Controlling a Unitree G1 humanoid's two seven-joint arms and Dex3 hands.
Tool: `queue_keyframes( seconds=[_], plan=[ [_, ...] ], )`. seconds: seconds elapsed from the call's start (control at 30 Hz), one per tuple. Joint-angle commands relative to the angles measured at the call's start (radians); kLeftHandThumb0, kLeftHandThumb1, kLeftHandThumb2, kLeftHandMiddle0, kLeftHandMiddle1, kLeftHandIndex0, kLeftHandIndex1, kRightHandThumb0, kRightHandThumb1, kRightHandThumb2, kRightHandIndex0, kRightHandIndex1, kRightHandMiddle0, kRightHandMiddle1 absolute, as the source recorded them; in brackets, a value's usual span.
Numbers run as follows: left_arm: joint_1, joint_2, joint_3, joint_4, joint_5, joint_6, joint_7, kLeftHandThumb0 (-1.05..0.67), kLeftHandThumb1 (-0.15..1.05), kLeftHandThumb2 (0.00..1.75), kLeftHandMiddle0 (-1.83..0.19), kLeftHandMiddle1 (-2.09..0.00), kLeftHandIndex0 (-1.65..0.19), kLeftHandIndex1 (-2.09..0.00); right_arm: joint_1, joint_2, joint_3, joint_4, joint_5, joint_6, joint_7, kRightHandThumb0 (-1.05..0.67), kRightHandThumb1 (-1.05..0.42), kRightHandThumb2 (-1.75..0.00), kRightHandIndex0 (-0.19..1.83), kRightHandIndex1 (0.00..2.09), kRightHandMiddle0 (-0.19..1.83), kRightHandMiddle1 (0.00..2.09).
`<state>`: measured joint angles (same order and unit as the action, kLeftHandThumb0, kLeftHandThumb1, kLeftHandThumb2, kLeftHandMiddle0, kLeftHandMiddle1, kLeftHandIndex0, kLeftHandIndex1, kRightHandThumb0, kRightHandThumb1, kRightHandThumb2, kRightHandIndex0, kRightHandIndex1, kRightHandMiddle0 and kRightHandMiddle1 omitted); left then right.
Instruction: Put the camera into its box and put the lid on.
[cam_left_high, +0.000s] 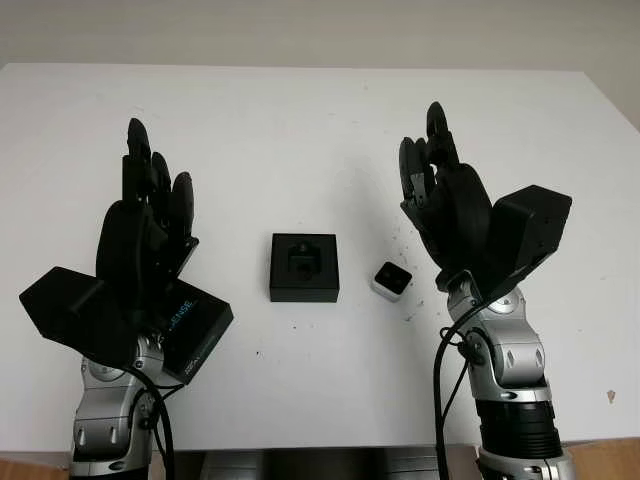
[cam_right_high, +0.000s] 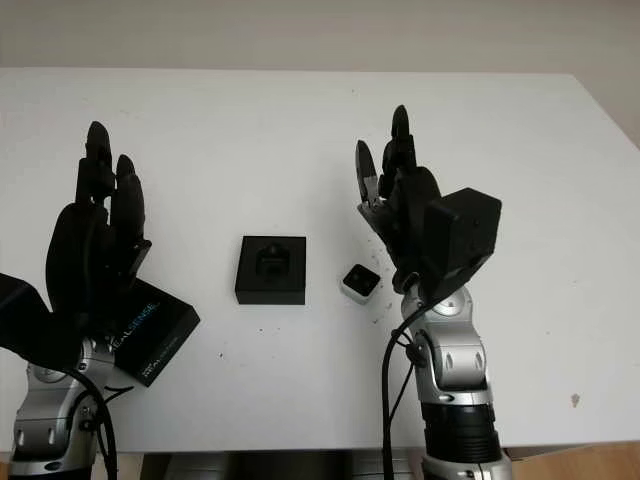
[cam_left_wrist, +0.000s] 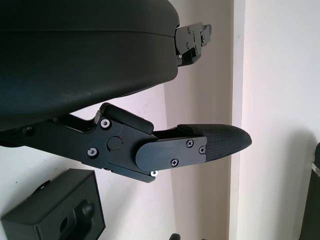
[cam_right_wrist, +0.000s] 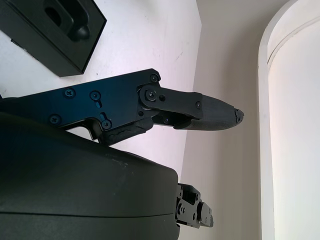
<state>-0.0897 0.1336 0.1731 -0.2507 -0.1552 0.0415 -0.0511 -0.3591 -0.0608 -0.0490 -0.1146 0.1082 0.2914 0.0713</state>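
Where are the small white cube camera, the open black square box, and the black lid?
small white cube camera (cam_left_high: 390, 280), left eye view, dark top face
open black square box (cam_left_high: 304, 267), left eye view, moulded insert
black lid (cam_right_high: 152, 338), right eye view, printed top

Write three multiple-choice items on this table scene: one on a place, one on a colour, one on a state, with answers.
1. The small white cube camera with a black face lies where?
A. inside the box
B. on the table between the box and the right hand
C. in the left hand

2. The open square moulded-insert box is:
A. black
B. red
C. white

3. The right hand is:
A. gripping the camera
B. open above the table
C. gripping the box

Answers: B, it sits beside the box; A, box all black; B, it holds nothing.
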Motion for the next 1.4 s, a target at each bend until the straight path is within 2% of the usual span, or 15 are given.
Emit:
queue_keyframes(
  seconds=[0.0,0.27,0.4,0.5,0.6,0.73,0.8,0.87,0.93,1.07,1.17,1.23,1.37],
  plan=[
    [0.018,-0.008,-0.009,-0.027,0.007,-0.007,0.002,-0.71,1.05,0.55,0.19,0.00,0.19,0.00,0.010,-0.004,-0.001,-0.027,0.006,0.010,0.003,-0.66,-1.05,-0.51,-0.19,0.00,-0.19,0.00],
    [0.004,-0.011,-0.023,-0.011,0.015,0.004,0.005,-0.71,1.05,0.54,0.19,-0.01,0.19,-0.01,0.002,-0.014,-0.006,-0.013,0.014,0.029,0.014,-0.65,-1.05,-0.51,-0.19,0.00,-0.19,0.00],
    [-0.002,-0.010,-0.029,0.000,0.017,-0.004,-0.007,-0.73,1.05,0.55,0.19,0.00,0.19,0.00,-0.013,-0.061,-0.022,-0.007,0.011,-0.001,0.051,-0.67,-1.05,-0.44,-0.19,0.01,-0.17,0.02],
    [0.004,-0.013,-0.027,-0.011,0.022,-0.002,-0.001,-0.74,1.05,0.55,0.19,0.00,0.19,0.00,-0.050,-0.135,-0.041,0.022,0.001,-0.039,0.108,-0.66,-1.05,-0.30,-0.13,0.04,-0.11,0.06],
    [0.010,-0.013,-0.021,-0.018,0.017,-0.005,0.000,-0.72,1.05,0.55,0.19,-0.01,0.19,0.00,-0.102,-0.217,-0.049,0.079,-0.018,-0.083,0.171,-0.67,-1.03,-0.13,0.04,0.13,0.05,0.15],
    [0.012,-0.014,-0.018,-0.031,0.009,0.009,0.003,-0.73,1.05,0.54,0.19,0.00,0.19,0.00,-0.182,-0.351,-0.044,0.172,-0.020,-0.111,0.323,-0.51,-0.92,-0.04,0.14,0.17,0.14,0.25],
    [0.010,-0.017,-0.017,-0.034,0.007,0.014,0.007,-0.72,1.05,0.54,0.19,-0.01,0.19,0.00,-0.222,-0.410,-0.027,0.222,-0.045,-0.147,0.384,-0.43,-0.84,-0.05,0.24,0.19,0.13,0.46],
    [0.009,-0.018,-0.016,-0.036,0.008,0.019,0.011,-0.74,1.05,0.51,0.19,-0.02,0.18,-0.02,-0.250,-0.460,-0.006,0.268,-0.081,-0.212,0.433,-0.40,-0.80,-0.05,0.31,0.20,0.13,0.60],
    [0.006,-0.017,-0.018,-0.036,0.006,0.023,0.009,-0.75,1.05,0.50,0.19,-0.03,0.19,-0.02,-0.283,-0.510,0.021,0.324,-0.127,-0.310,0.479,-0.38,-0.77,-0.05,0.36,0.21,0.17,0.61],
    [0.005,-0.007,-0.020,-0.033,0.006,0.024,-0.007,-0.74,1.05,0.52,0.19,0.00,0.19,0.00,-0.340,-0.583,0.068,0.413,-0.205,-0.467,0.542,-0.33,-0.72,-0.05,0.45,0.20,0.31,0.48],
    [0.004,-0.007,-0.018,-0.032,0.004,0.028,-0.010,-0.74,1.05,0.53,0.19,0.00,0.19,0.00,-0.365,-0.625,0.115,0.443,-0.299,-0.604,0.537,-0.35,-0.69,-0.05,0.50,0.19,0.41,0.41],
    [0.004,-0.009,-0.017,-0.033,0.004,0.031,-0.009,-0.74,1.05,0.53,0.19,0.00,0.19,0.00,-0.377,-0.645,0.138,0.453,-0.339,-0.662,0.544,-0.31,-0.69,-0.05,0.54,0.17,0.50,0.30],
    [0.009,-0.005,-0.015,-0.035,0.004,0.033,-0.012,-0.73,1.05,0.53,0.19,0.00,0.19,0.00,-0.405,-0.690,0.190,0.475,-0.429,-0.815,0.551,-0.30,-0.73,-0.06,0.54,0.14,0.55,0.22]
  ],
)
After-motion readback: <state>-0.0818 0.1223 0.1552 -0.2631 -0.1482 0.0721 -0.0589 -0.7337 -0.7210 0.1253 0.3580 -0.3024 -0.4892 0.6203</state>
